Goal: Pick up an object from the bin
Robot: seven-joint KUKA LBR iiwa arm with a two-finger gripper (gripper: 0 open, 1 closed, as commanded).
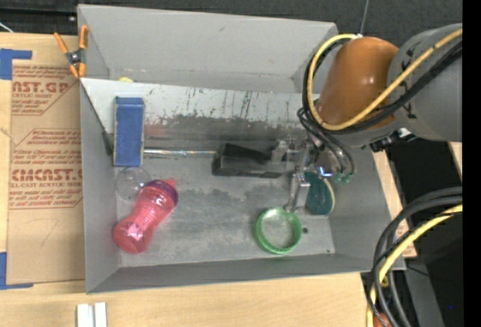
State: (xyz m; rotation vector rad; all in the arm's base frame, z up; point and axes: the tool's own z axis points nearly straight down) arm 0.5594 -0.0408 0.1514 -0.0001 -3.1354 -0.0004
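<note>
Tool (pixel 304 186) low at the right of the bin (pixel 203 40), beside a teal object (pixel 320 199).
Whether it is wide or narrow cannot be told; a green ring (pixel 276 249) lies just beside it, towards the bin's near wall.

Scuffed matt grey metal bin (pixel 203 243), glossy pink plastic bottle (pixel 145 216), translucent green plastic ring (pixel 278 231), smooth blue block (pixel 128 131)

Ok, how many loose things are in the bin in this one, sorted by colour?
Blue: 1, the block
Pink: 1, the bottle
Green: 1, the ring
Teal: 1, the round thing next to the gripper
Black: 1, the long thing in the middle
Clear: 1, the round thing beside the bottle
Total: at least 6
</note>
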